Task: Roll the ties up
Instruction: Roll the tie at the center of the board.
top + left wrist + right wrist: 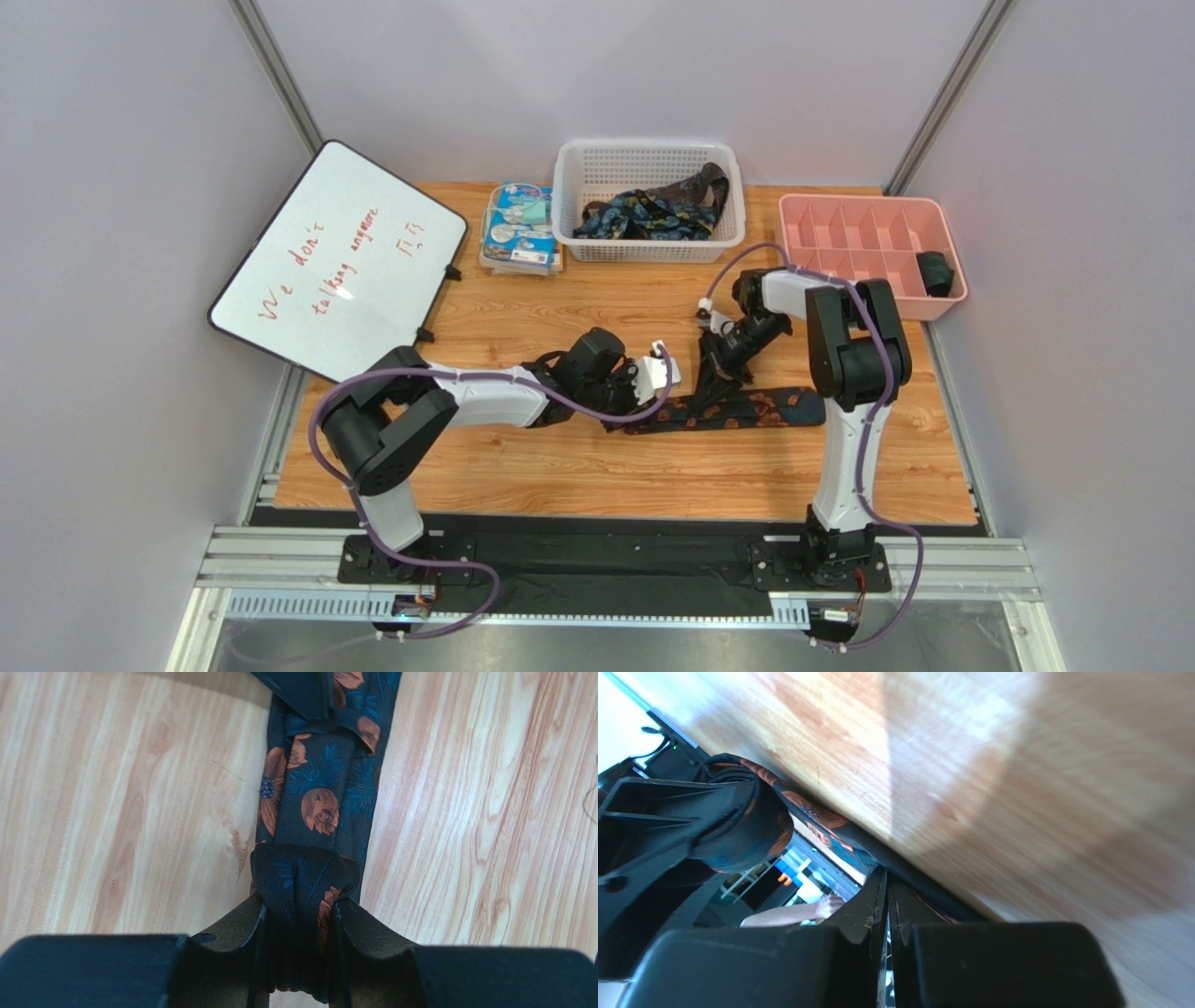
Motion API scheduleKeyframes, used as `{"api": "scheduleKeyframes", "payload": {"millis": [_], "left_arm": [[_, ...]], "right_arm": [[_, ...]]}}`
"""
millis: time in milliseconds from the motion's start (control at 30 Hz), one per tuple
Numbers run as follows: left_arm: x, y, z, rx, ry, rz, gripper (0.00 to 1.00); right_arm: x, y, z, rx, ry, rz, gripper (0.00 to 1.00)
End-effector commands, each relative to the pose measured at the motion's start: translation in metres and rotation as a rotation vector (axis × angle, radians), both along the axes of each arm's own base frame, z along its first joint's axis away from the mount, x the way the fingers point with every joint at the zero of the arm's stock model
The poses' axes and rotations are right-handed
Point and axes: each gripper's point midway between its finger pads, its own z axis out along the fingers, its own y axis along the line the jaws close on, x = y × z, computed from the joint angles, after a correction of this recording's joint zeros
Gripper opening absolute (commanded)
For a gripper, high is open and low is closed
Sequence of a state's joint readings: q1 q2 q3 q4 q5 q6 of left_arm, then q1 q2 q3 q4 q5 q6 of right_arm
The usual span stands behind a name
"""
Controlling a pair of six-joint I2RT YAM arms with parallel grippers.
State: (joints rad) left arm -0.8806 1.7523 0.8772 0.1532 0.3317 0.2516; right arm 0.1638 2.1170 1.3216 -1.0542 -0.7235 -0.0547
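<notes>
The tie (319, 805) is laid along the table (105, 812); its rolled end is clamped by the left gripper (300, 918). The right gripper (887, 896) is drawn nearly closed at the tie

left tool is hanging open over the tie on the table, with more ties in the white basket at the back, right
Not quite. The left tool is not hanging open: it is shut on the folded end of the tie, as the left wrist view shows. The rest holds: more ties lie in the white basket at the back.
</notes>
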Motion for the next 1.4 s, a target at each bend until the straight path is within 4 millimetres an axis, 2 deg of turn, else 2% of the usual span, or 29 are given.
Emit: {"api": "scheduleKeyframes", "payload": {"millis": [0, 100, 200, 233, 333, 400, 433, 467, 500, 533, 567, 600, 633, 667, 700, 733, 800, 833, 867, 933, 967, 1067, 1100, 1167, 1200, 1300, 1367], "left_arm": [[-0.016, 0.016, -0.030, 0.147, 0.045, -0.064, 0.07], [-0.013, 0.018, -0.038, 0.175, 0.037, -0.056, 0.08], [-0.017, 0.023, -0.046, 0.211, 0.050, -0.060, 0.08], [-0.017, 0.023, -0.046, 0.212, 0.048, -0.062, 0.08], [-0.017, 0.025, -0.046, 0.209, 0.044, -0.057, 0.08], [-0.018, 0.024, -0.044, 0.200, 0.041, -0.060, 0.08], [-0.021, 0.027, -0.045, 0.202, 0.050, -0.056, 0.08], [-0.022, 0.028, -0.045, 0.200, 0.051, -0.055, 0.08], [-0.020, 0.024, -0.042, 0.180, 0.041, -0.056, 0.08], [-0.020, 0.024, -0.042, 0.177, 0.040, -0.055, 0.08], [-0.019, 0.023, -0.042, 0.170, 0.039, -0.049, 0.08], [-0.018, 0.023, -0.042, 0.171, 0.037, -0.045, 0.08], [-0.018, 0.022, -0.041, 0.170, 0.037, -0.043, 0.08], [-0.016, 0.021, -0.040, 0.160, 0.035, -0.031, 0.08], [-0.016, 0.020, -0.040, 0.159, 0.036, -0.029, 0.09], [-0.015, 0.018, -0.039, 0.155, 0.039, -0.027, 0.09], [-0.014, 0.017, -0.041, 0.149, 0.050, -0.013, 0.09], [-0.014, 0.016, -0.040, 0.147, 0.052, -0.011, 0.09], [-0.012, 0.015, -0.040, 0.139, 0.047, -0.004, 0.09], [-0.012, 0.016, -0.042, 0.140, 0.046, -0.001, 0.09], [-0.012, 0.016, -0.042, 0.143, 0.046, 0.001, 0.09], [-0.013, 0.017, -0.043, 0.142, 0.052, 0.002, 0.08], [-0.014, 0.016, -0.043, 0.139, 0.055, 0.003, 0.08], [-0.016, 0.017, -0.046, 0.143, 0.068, 0.007, 0.08], [-0.016, 0.017, -0.047, 0.144, 0.072, 0.009, 0.08], [-0.019, 0.017, -0.050, 0.142, 0.092, 0.015, 0.08], [-0.018, 0.017, -0.050, 0.139, 0.094, 0.023, 0.08]], "right_arm": [[0.043, -0.019, 0.011, -0.074, -0.198, 0.005, 0.07], [0.063, -0.007, 0.049, 0.057, -0.291, -0.030, 0.17], [0.082, -0.011, 0.087, 0.107, -0.402, -0.063, 0.19], [0.089, -0.013, 0.105, 0.115, -0.467, -0.075, 0.19], [0.115, -0.032, 0.145, 0.075, -0.650, -0.136, 0.19], [0.126, -0.046, 0.191, 0.028, -0.828, -0.163, 0.22], [0.139, -0.057, 0.204, -0.037, -0.924, -0.190, 0.35], [0.143, -0.064, 0.228, -0.077, -1.010, -0.230, 0.52], [0.155, -0.069, 0.235, -0.105, -1.067, -0.290, 0.93], [0.164, -0.082, 0.235, -0.177, -1.095, -0.357, 1.00], [0.168, -0.089, 0.234, -0.220, -1.101, -0.386, 1.00], [0.166, -0.093, 0.222, -0.244, -1.063, -0.371, 0.99], [0.164, -0.090, 0.227, -0.153, -1.063, -0.299, 0.98], [0.157, -0.087, 0.225, -0.070, -1.019, -0.260, 0.98], [0.139, -0.074, 0.205, 0.012, -0.858, -0.238, 1.00], [0.128, -0.061, 0.209, 0.102, -0.783, -0.231, 1.00], [0.108, -0.050, 0.193, 0.177, -0.616, -0.272, 1.00], [0.100, -0.044, 0.190, 0.219, -0.578, -0.285, 1.00], [0.082, -0.039, 0.169, 0.244, -0.480, -0.305, 1.00], [0.066, -0.031, 0.158, 0.313, -0.421, -0.317, 1.00], [0.050, -0.025, 0.142, 0.335, -0.340, -0.327, 0.98], [0.027, -0.007, 0.128, 0.443, -0.216, -0.315, 0.86], [0.018, -0.004, 0.118, 0.458, -0.181, -0.313, 0.78], [0.011, 0.004, 0.112, 0.478, -0.160, -0.298, 0.75], [0.007, 0.012, 0.103, 0.460, -0.162, -0.266, 0.67], [0.000, 0.029, 0.085, 0.443, -0.123, -0.225, 0.54], [-0.002, 0.040, 0.077, 0.436, -0.114, -0.203, 0.51]]}}
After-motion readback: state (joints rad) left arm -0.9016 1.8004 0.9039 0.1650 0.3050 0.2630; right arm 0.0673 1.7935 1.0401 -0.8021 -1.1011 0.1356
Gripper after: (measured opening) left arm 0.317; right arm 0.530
